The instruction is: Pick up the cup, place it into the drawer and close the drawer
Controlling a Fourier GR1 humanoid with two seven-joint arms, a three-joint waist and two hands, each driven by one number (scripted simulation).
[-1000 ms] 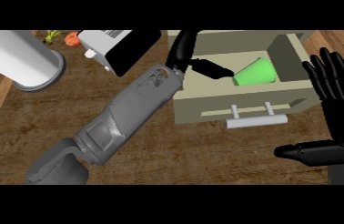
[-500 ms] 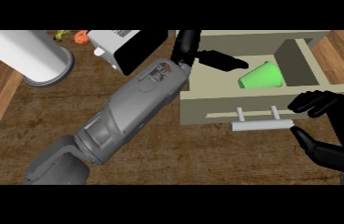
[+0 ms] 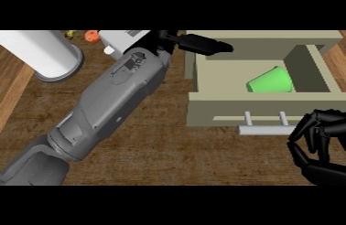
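The green plastic cup (image 3: 270, 81) lies on its side inside the open beige drawer (image 3: 229, 107), on its right half. The left hand (image 3: 202, 44) is over the drawer's far left corner, fingers straight, holding nothing. The right hand (image 3: 316, 148) is near and to the right, fingers curled and empty, just beside the right end of the drawer's grey bar handle (image 3: 265, 130). A big white tube (image 3: 40, 52) stands far left on the brown wooden counter (image 3: 169, 151).
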